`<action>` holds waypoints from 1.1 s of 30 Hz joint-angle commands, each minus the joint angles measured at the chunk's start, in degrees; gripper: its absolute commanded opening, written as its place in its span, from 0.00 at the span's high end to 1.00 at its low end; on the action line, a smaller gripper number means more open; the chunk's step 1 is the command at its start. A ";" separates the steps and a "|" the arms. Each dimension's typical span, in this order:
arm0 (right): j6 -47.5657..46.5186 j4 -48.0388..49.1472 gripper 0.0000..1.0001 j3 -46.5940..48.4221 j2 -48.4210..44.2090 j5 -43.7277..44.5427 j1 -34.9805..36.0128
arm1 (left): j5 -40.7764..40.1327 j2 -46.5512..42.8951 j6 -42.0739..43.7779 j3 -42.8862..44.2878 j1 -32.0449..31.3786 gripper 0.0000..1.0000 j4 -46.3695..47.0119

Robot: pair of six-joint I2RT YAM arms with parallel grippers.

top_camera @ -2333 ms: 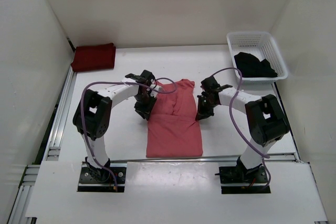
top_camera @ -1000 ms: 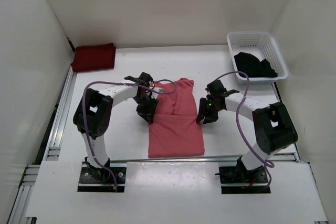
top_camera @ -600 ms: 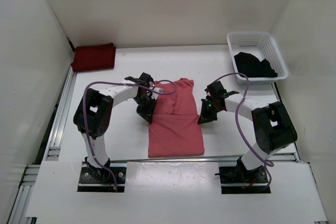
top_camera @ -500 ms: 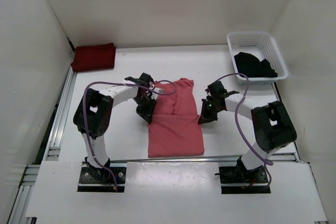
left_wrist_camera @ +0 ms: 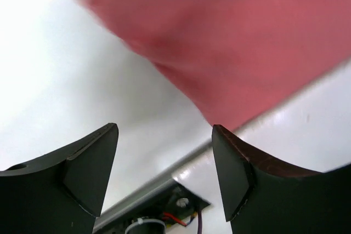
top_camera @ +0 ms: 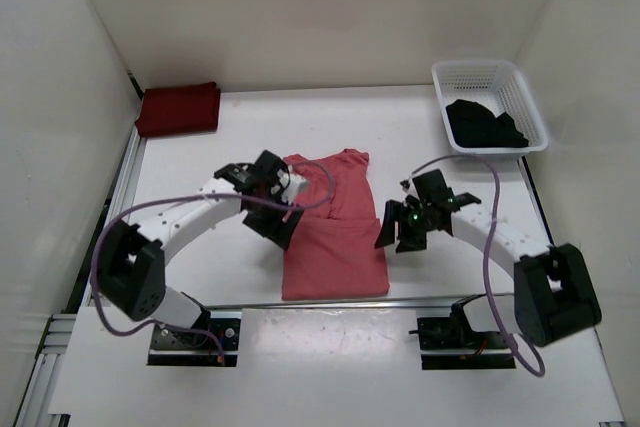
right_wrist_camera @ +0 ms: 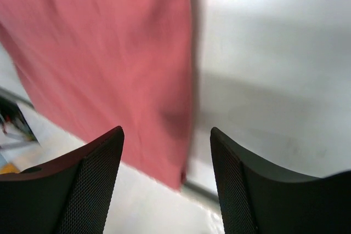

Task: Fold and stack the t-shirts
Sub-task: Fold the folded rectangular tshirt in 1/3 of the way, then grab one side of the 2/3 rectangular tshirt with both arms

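Left gripper (left_wrist_camera: 164, 135) and right gripper (right_wrist_camera: 167, 135) are held open and empty beside one pink shirt (top_camera: 335, 242); one maroon shirt (top_camera: 178, 109) is laid on the desk (top_camera: 400, 122), one black shirt (top_camera: 484, 127) in one basket (top_camera: 490, 72).

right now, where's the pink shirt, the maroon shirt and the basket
salmon pink shirt (top_camera: 335, 257): top external view, on the flat lower body panel
maroon shirt (top_camera: 178, 109): top external view, on the middle of the folded bundle
white mesh basket (top_camera: 485, 77): top external view, on the bare mesh at its far end
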 commanded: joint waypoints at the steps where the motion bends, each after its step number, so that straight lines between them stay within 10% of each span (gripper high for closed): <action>1: 0.93 -4.55 0.32 -7.04 -4.89 -2.84 1.82 | 1.17 -2.11 0.25 -6.53 -6.60 0.20 -2.05; 20: 8.67 0.99 0.45 -17.53 -12.29 -4.25 3.93 | 6.15 6.51 0.25 -8.67 -17.17 0.25 6.57; 33: 8.14 2.04 0.54 -14.63 -8.86 -5.30 4.46 | 12.15 10.55 0.25 -7.09 -17.70 0.60 3.58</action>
